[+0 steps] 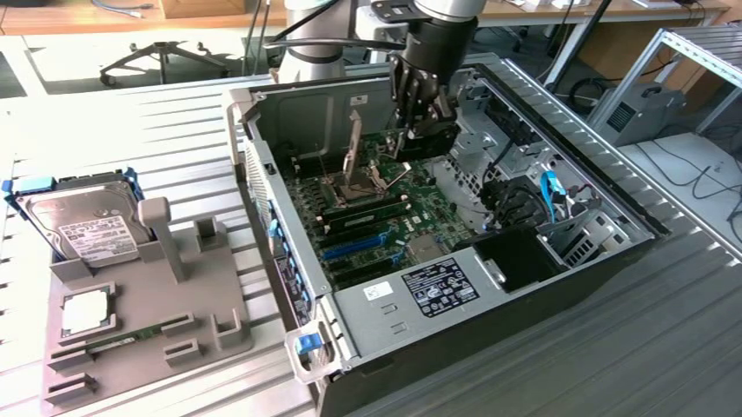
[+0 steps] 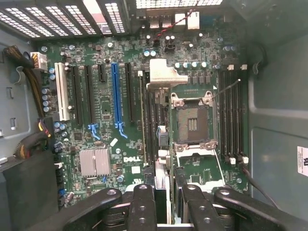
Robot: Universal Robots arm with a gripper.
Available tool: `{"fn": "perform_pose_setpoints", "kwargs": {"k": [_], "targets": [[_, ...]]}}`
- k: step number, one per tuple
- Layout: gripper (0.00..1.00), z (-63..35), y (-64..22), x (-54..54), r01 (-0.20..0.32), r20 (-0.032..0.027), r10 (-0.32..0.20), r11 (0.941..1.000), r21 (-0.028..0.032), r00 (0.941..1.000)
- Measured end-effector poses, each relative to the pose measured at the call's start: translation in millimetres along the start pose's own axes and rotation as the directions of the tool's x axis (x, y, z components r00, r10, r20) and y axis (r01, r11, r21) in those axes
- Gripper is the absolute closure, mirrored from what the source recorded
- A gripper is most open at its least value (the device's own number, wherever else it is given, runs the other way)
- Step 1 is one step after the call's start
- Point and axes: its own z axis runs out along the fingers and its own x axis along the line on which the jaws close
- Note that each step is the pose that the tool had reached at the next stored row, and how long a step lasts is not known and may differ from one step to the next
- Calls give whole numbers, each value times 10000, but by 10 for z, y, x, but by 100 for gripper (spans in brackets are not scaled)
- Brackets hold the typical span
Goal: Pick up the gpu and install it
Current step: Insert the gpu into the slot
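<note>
The gpu (image 1: 427,139) hangs as a dark card under my gripper (image 1: 420,109), inside the open computer case (image 1: 290,347) and above the green motherboard (image 1: 394,208). In the wrist view I see the gpu (image 2: 166,77) edge-on, a thin card running away from the camera with its silver bracket at the far end. My gripper (image 2: 163,192) is shut on the gpu, with one black finger (image 2: 143,202) on each side of the card. The gpu hovers over the area between the long expansion slots and the CPU socket (image 2: 192,122). It is not seated in any slot.
Black expansion slots and a blue slot (image 2: 115,96) lie beside the card. Cables (image 1: 545,195) and a drive cage fill the case's side on the exterior view's right. Outside, a grey holder (image 1: 151,304) carries a silver hard drive (image 1: 87,230) and a memory stick (image 1: 116,343).
</note>
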Motion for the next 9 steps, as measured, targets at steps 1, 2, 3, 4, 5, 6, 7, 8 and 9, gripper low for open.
{"fn": "perform_pose_setpoints", "kwargs": {"k": [1,2,3,4,5,6,7,8,9], "targets": [[73,0,0,10,0,0,0,10000,-1,10000],[73,0,1,21,0,0,0,10000,0,10000],[73,0,1,30,0,-1,0,10000,-1,10000],[73,-1,3,41,-1,-2,1,10000,-1,10000],[73,0,4,49,0,-1,0,10000,0,10000],[73,0,6,59,0,-1,0,10000,-1,10000],[73,0,7,67,0,0,0,10000,0,10000],[73,0,9,77,0,0,0,10000,0,10000],[73,0,11,84,-1,0,1,10000,0,10000]]}}
